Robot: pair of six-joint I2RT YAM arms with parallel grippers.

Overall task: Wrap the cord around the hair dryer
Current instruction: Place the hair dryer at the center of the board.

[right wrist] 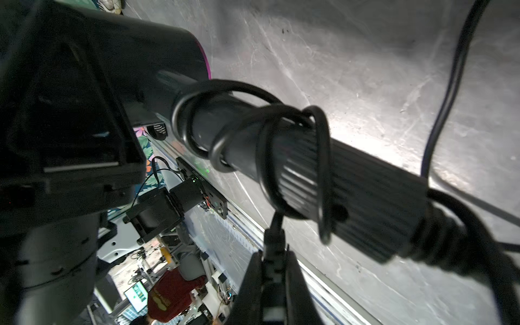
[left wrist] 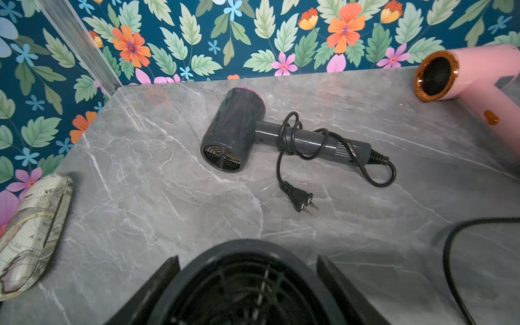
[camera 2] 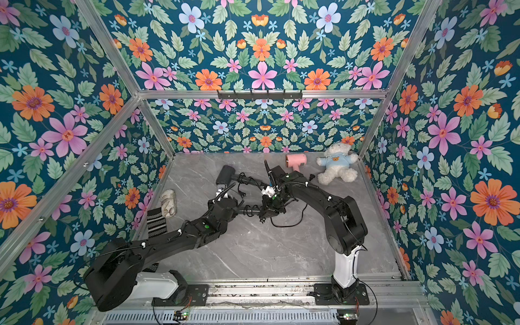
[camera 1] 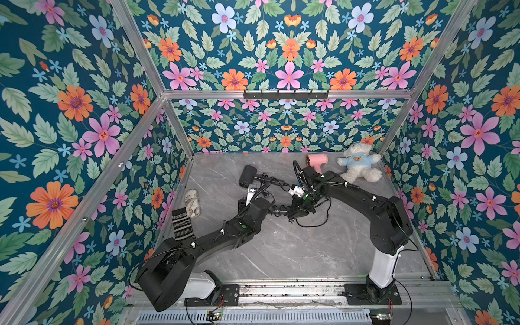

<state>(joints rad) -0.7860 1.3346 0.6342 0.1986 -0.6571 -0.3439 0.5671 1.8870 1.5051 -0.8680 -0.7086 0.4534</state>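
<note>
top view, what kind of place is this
Probably a staged robot test booth, not a home: floral wallpaper panels on a metal frame, and two robot arms bolted to a rail.

Grey marble desk (camera 1: 281,247) carries a dark hair dryer (camera 1: 247,176) at centre, pink hair dryer (camera 1: 318,161) and teddy bear (camera 1: 358,166) further right, patterned case (camera 1: 192,202) and striped cloth (camera 1: 181,225) left.
</note>
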